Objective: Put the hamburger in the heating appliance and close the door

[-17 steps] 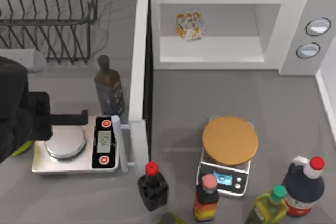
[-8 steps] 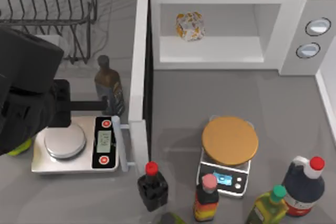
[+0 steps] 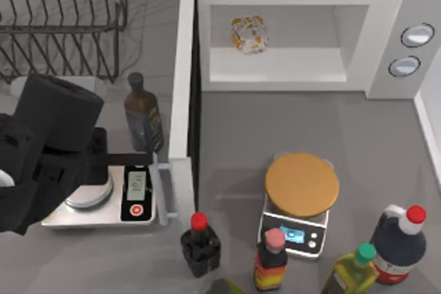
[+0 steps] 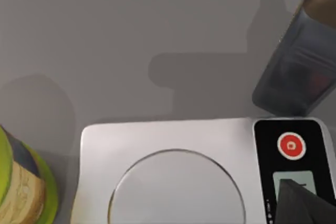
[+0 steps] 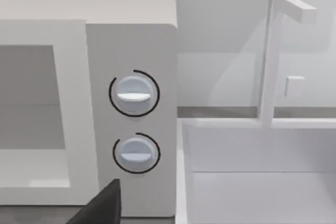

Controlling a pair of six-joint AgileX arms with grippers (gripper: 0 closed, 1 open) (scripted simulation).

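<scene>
The hamburger (image 3: 249, 34), a cream lump with orange patches, rests on the floor of the white microwave (image 3: 296, 5), towards the left of the cavity. The door (image 3: 182, 94) stands swung wide open, edge-on from above, with its pale bar handle (image 3: 160, 191) on the left face. My left gripper (image 3: 141, 159) reaches rightward over the silver scales (image 3: 103, 201), its tip close to the door just above the handle; in the left wrist view its dark tip (image 4: 307, 203) hovers over the scales' display. The right gripper (image 5: 100, 207) hangs in front of the grey knob panel (image 5: 134, 124).
A dark bottle (image 3: 142, 118) stands between my left arm and the door. A wire rack (image 3: 62, 18) fills the back left. A tan disc (image 3: 302, 185) lies on a second scales, with several bottles (image 3: 200, 244) along the front. A white basin (image 5: 252, 182) adjoins the microwave.
My left arm has swung rightward across the silver scales, bringing its gripper from the far left up to the open door by the handle. The hamburger and door have not moved.
</scene>
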